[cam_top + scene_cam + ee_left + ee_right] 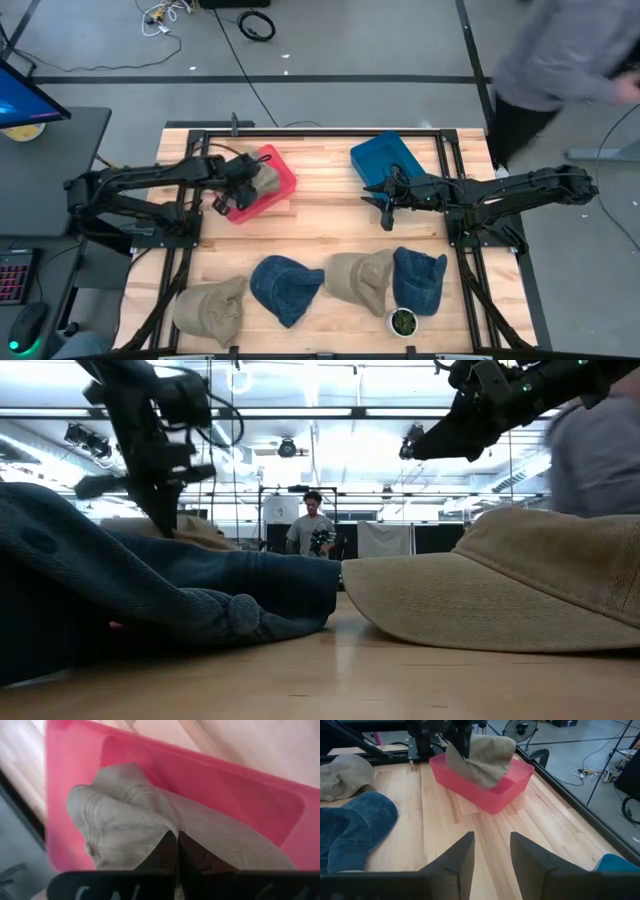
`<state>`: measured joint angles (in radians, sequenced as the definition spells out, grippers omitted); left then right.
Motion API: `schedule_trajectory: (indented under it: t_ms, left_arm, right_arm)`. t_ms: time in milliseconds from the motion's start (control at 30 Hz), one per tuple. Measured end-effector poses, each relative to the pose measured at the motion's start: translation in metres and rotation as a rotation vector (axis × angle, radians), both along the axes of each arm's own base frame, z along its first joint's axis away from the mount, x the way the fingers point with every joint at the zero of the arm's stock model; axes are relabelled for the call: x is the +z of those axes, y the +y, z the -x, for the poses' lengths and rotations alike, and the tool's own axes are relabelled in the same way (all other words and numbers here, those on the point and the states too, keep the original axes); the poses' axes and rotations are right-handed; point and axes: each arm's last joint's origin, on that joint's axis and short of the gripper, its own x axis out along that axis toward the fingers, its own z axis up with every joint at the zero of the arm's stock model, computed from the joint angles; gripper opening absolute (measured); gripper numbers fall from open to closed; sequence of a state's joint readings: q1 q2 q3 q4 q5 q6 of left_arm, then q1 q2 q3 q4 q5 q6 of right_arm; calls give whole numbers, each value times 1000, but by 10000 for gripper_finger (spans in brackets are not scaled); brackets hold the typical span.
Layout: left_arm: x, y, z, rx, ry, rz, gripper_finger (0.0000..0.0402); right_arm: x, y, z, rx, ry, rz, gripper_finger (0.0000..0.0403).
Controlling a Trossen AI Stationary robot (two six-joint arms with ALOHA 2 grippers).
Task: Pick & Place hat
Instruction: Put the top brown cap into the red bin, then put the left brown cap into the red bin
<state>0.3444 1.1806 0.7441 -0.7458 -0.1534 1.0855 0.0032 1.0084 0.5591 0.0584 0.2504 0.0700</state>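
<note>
A tan hat (pixel 264 180) hangs in my left gripper (pixel 243 190) over the red bin (pixel 280 170) near the table's far left; my left gripper (pixel 177 837) is shut on its cloth. The right wrist view shows that hat (pixel 485 757) dipping into the red bin (pixel 490 790). My right gripper (pixel 387 212) hovers open beside the blue bin (pixel 385 157), touching nothing; its fingers (pixel 492 855) stand apart. Two tan hats (pixel 210 308) (pixel 360 278) and two blue hats (pixel 285 288) (pixel 418 280) lie along the near edge. My left gripper pinches a fold of the tan hat's cloth (pixel 167 827) between its two shut fingers. The fingers come from above, slanting from the table's left. The hat hangs below them, its lower part (pixel 480 777) inside the red bin.
A small round green object (pixel 403 321) sits near the near edge. Black frame rails run along the table's sides. A person in grey (pixel 560 50) stands beyond the far right corner; another person (pixel 312 525) shows far off. Bare wood lies between the bins and the hats.
</note>
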Motion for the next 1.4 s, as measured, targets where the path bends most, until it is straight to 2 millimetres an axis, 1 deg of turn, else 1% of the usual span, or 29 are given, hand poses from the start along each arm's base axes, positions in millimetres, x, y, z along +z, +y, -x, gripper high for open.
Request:
schedule_trajectory:
  t_ms: [200, 367, 467, 567, 667, 833, 900, 967, 1100, 1167, 1300, 1400]
  left_arm:
    - [-19, 1, -13, 5, 16, 158, 4]
    - [-30, 5, -21, 193, -4, 236, 6]
    - [-35, 9, -24, 316, -30, 272, 17]
    - [-39, 13, -26, 363, -32, 273, 32]
    - [-40, 15, -27, 400, -26, 228, 52]
    - [-38, 17, -26, 476, -40, 155, 96]
    - [-33, 16, -30, 514, -67, 159, 114]
    - [-24, 14, -36, 540, -94, 166, 131]
    - [1, 8, -46, 538, -83, 179, 156]
    - [17, 5, -50, 569, -93, 193, 165]
    - [48, -7, -51, 676, -60, 252, 171]
    - [64, -20, -51, 732, -34, 364, 164]
  right_arm:
    - [-2, 0, 1, 0, 18, 0, 127]
    - [-2, 0, 1, 0, 24, 0, 127]
    - [-2, 0, 1, 1, 25, 0, 127]
    - [-2, 0, 1, 0, 25, 0, 127]
    - [-2, 0, 1, 0, 25, 0, 127]
    - [-2, 0, 1, -7, 21, -17, 127]
    - [-3, 0, 1, -9, 24, -22, 127]
    - [-3, 0, 1, -10, 26, -24, 127]
    - [-4, 0, 1, -10, 32, -24, 127]
    - [-4, 0, 2, -10, 35, -24, 127]
    - [-6, 0, 3, -24, 54, -55, 127]
    - [-9, 0, 4, -36, 79, -78, 127]
